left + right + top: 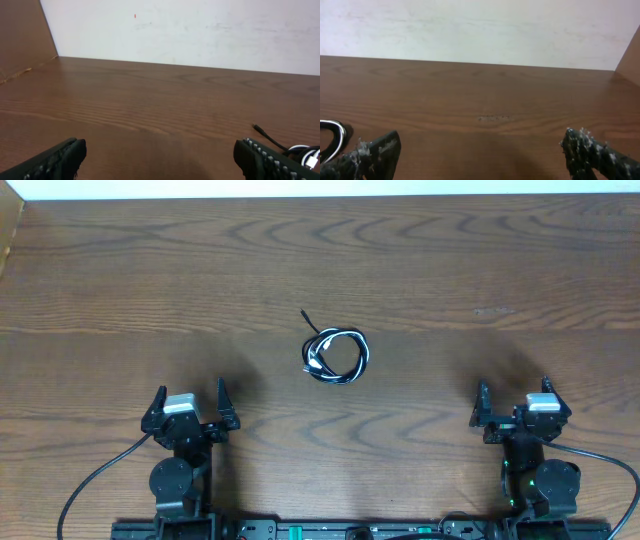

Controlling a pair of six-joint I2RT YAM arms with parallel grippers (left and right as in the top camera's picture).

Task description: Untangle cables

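Observation:
The cables (335, 355), one black and one white, lie coiled together in a small tangled loop at the middle of the wooden table; a black plug end sticks out at the upper left. My left gripper (190, 398) is open and empty at the near left, well short of the coil. My right gripper (515, 392) is open and empty at the near right. In the left wrist view the cables (295, 147) show at the lower right, beside the open fingers (160, 160). In the right wrist view a bit of the cables (334, 134) shows at the far left of the open fingers (480, 155).
The wooden table (320, 270) runs back to a white wall (200, 30). A brown side panel (22, 35) stands at the far left edge, and another (630, 55) at the far right. A faint scuff mark (494, 118) is on the wood ahead of the right gripper.

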